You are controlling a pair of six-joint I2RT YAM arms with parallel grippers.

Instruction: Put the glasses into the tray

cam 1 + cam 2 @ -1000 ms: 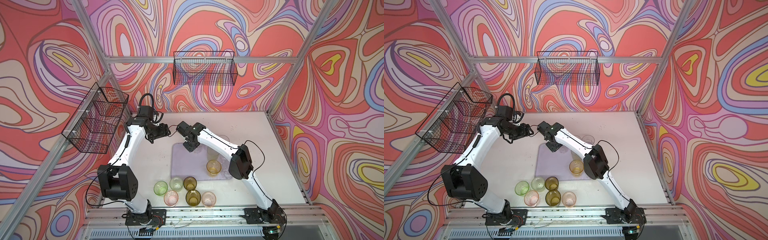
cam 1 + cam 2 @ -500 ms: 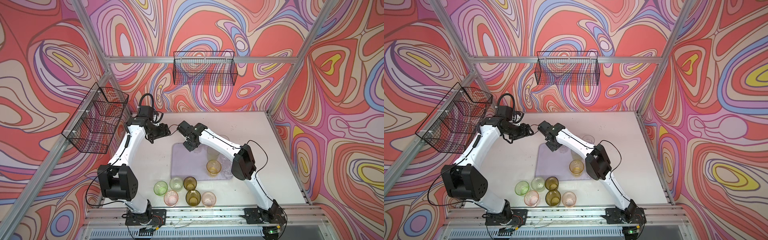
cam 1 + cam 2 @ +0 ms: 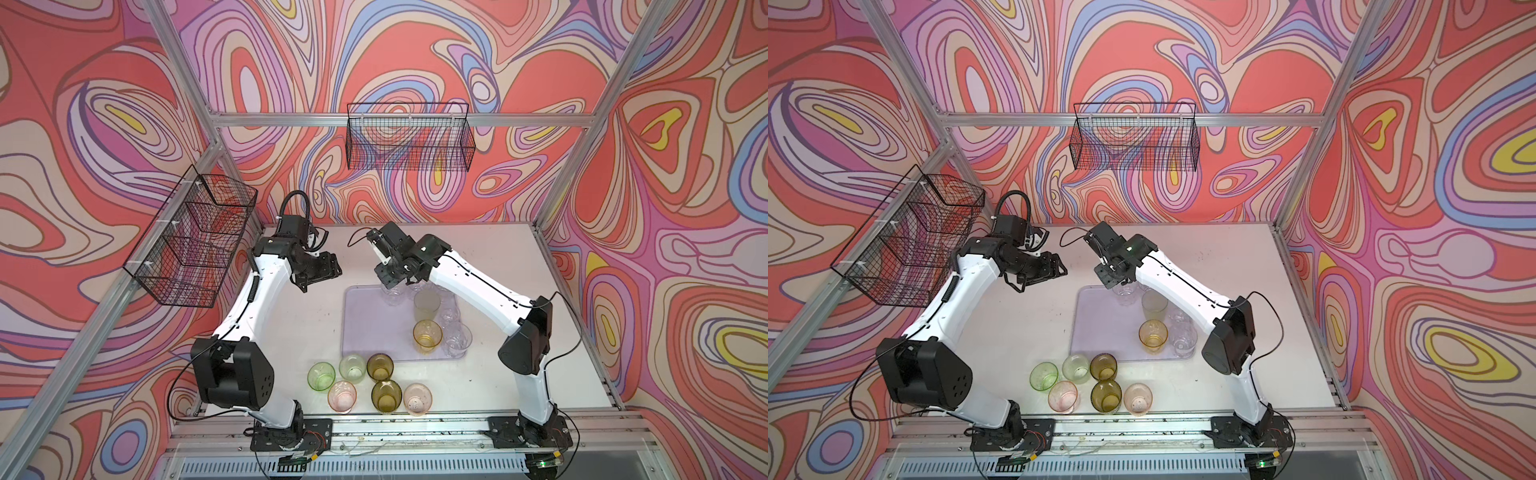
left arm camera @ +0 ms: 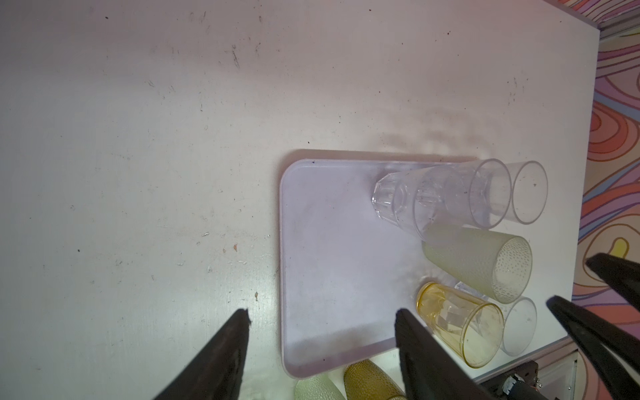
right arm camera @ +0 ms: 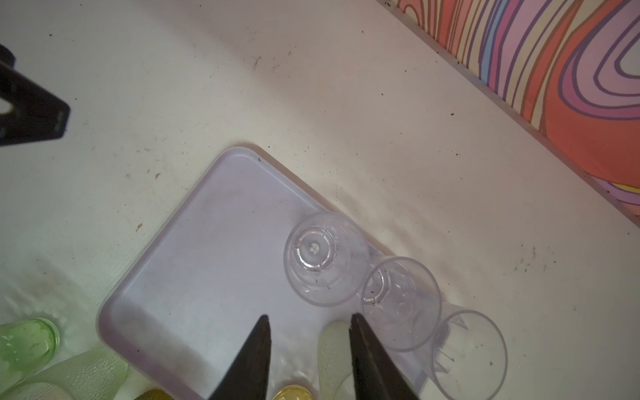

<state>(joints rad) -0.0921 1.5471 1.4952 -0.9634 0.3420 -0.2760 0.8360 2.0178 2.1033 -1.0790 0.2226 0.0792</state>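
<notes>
Right gripper (image 5: 309,317), half-parted, empty, over clear tumbler (image 5: 313,258) on tray (image 5: 207,242); six tinted tumblers (image 3: 380,366) standing behind it, basewards; left gripper (image 3: 320,276) wide, empty.

From where I stand the left half of the tray (image 3: 365,324) lies bare and open from above, while clear, pale green and amber glasses (image 3: 427,306) crowd its right side and six tinted tumblers (image 3: 380,366) in two rows block the table (image 3: 307,324) just off its near edge.

White links (image 3: 266,291), black joints (image 3: 232,374), black cables (image 3: 291,199), dark jaws.
</notes>
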